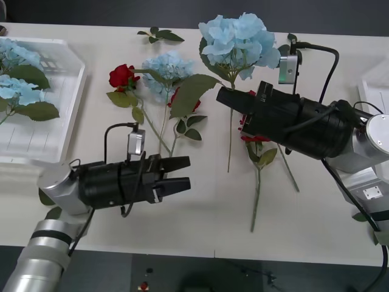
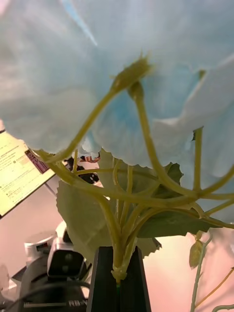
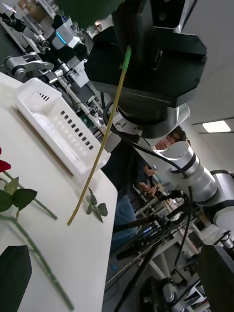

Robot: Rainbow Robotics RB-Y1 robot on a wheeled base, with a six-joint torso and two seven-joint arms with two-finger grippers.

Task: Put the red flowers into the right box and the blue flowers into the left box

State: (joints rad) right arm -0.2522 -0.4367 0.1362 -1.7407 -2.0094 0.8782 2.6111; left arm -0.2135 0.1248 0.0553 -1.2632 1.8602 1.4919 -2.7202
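Blue flowers: one large pale-blue head [image 1: 238, 38] stands at about 1 o'clock from table centre, carried by the right gripper [image 1: 226, 96], whose black fingers [image 2: 119, 280] are closed on the base of its stem cluster, as the right wrist view shows; in the front view the fingertips themselves are visible just below the bloom, and the stem [image 1: 230, 141] hangs free below the wrist, its cut end hanging above the table [image 1: 206, 219]; a second blue head [image 1: 167, 68] lies on the table at 11 o'clock, partly overlapped by a broad leaf [image 1: 191, 92]; two more blue heads [image 1: 18, 91] rest in the left box [image 1: 58, 131] at 9 o'clock, both cut off by the frame edge; red flowers: one rose [image 1: 121, 75] lies in plain sight just beside the second blue head; another [image 1: 177, 97] is largely covered by the broad leaf; a third [image 1: 252, 137] is mostly hidden beneath the right arm, red petals and stem alone visible; right box [image 1: 374, 91] at 3 o'clock shows a corner of its rim, the rest obscured by the arm and frame edge; left gripper [image 1: 182, 173] hovers at 7 o'clock, fingers parted and holding nothing.
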